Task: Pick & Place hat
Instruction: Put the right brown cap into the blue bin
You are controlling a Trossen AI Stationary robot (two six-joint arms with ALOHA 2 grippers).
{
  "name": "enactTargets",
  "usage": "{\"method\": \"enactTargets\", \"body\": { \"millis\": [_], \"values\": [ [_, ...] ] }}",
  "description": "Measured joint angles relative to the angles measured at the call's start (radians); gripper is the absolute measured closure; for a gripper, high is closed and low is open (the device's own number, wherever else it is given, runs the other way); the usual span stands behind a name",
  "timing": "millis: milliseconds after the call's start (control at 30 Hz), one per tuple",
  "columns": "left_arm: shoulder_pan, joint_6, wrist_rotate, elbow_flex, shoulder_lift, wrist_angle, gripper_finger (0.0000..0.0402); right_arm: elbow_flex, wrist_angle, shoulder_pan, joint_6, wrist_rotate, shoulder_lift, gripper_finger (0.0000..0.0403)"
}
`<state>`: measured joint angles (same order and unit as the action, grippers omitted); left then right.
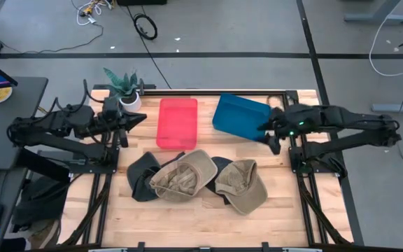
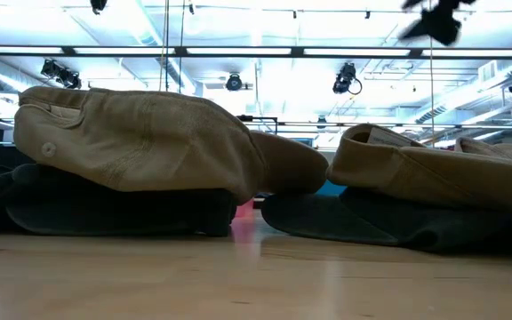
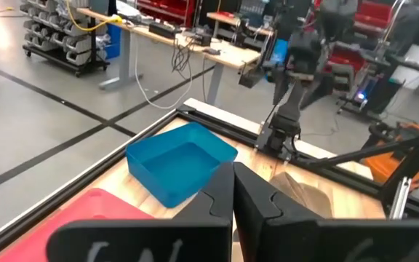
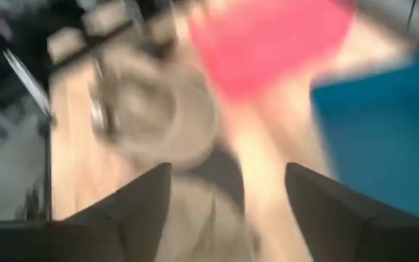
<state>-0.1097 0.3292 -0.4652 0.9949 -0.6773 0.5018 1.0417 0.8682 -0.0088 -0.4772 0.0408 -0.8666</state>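
Several caps lie in a heap at the table's middle. Two tan caps (image 1: 184,175) (image 1: 242,183) rest on top of two dark caps (image 1: 142,176) (image 1: 220,165). In the low view the tan caps (image 2: 140,138) (image 2: 434,169) sit on the dark ones (image 2: 114,209) (image 2: 363,218). My left gripper (image 1: 137,120) (image 3: 233,195) is shut and hovers at the table's left, beside the red bin. My right gripper (image 1: 269,134) (image 4: 228,196) is open, in the air by the blue bin's right end, above and beyond the caps.
A red bin (image 1: 177,122) and a blue bin (image 1: 240,115) stand side by side on the far half of the table. A small potted plant (image 1: 123,87) stands at the far left corner. Bare wood lies along the near edge (image 1: 201,227).
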Motion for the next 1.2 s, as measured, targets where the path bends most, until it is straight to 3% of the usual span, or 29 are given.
{"method": "enactTargets", "body": {
  "millis": [233, 467, 733, 900, 1000, 1167, 1200],
  "values": [
    [0.0, -0.023, 0.0, 0.008, -0.012, 0.029, 0.0399, -0.105, 0.121, 0.047, -0.36, -0.181, -0.06, 0.0097],
    [0.0, -0.038, -0.004, 0.008, -0.012, 0.047, 0.0399, -0.337, -0.106, 0.158, -0.648, -0.311, -0.078, 0.0123],
    [0.0, -0.038, -0.004, 0.008, -0.012, 0.05, 0.0399, -0.556, -0.401, 0.257, -0.905, -0.315, -0.08, 0.0149],
    [0.0, -0.038, -0.005, 0.008, -0.012, 0.05, 0.0399, -0.637, -0.496, 0.28, -1.011, -0.286, -0.08, 0.0168],
    [0.0, -0.037, -0.005, 0.008, -0.012, 0.05, 0.0399, -0.638, -0.533, 0.292, -1.008, -0.293, -0.08, 0.0212],
    [0.0, -0.073, -0.005, 0.008, -0.012, 0.05, 0.0399, -0.587, -0.528, 0.31, -0.973, -0.304, -0.08, 0.0366],
    [0.0, -0.082, -0.005, 0.008, -0.012, 0.05, 0.0399, -0.577, -0.522, 0.312, -0.97, -0.304, -0.081, 0.0382]
  ]
}}
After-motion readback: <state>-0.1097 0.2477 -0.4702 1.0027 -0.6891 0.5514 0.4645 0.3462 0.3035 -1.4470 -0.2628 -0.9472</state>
